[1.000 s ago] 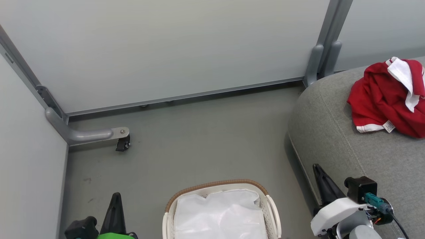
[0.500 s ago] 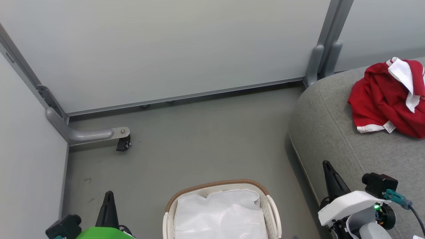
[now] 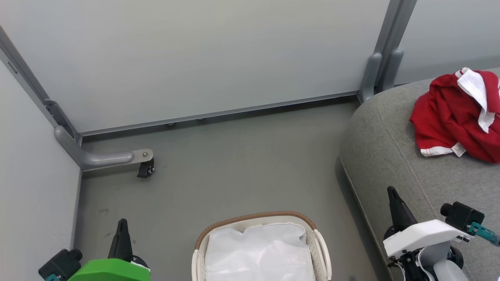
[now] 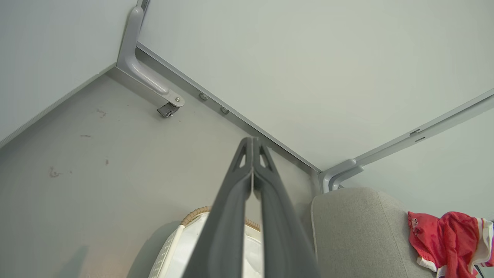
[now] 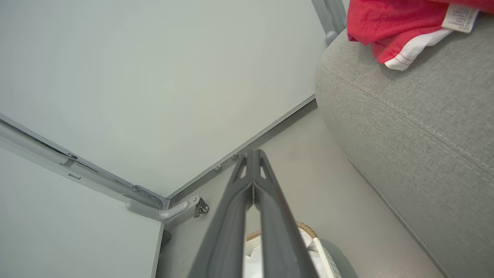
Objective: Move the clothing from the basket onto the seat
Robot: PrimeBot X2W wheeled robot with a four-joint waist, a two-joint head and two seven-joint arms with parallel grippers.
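A heap of red clothing [image 3: 455,117] with white trim and a small label lies on the grey seat [image 3: 394,156] at the right; it also shows in the left wrist view [image 4: 447,239] and the right wrist view [image 5: 389,27]. The basket [image 3: 261,249] stands on the floor at bottom centre, its white lining showing, no red fabric visible in it. My left gripper [image 3: 122,224] is shut and empty at the lower left, left of the basket. My right gripper [image 3: 391,192] is shut and empty over the seat's front edge, well below the clothing.
Pale partition walls close off the back and left. A grey bracket foot with a small caster [image 3: 144,168] stands on the grey floor [image 3: 234,168] at the left. A grey post [image 3: 381,66] rises just behind the seat's corner.
Both arms have drawn apart: the left gripper has gone left and a little higher in the head view, the right gripper right and a little higher. Clothing and basket lie unchanged.
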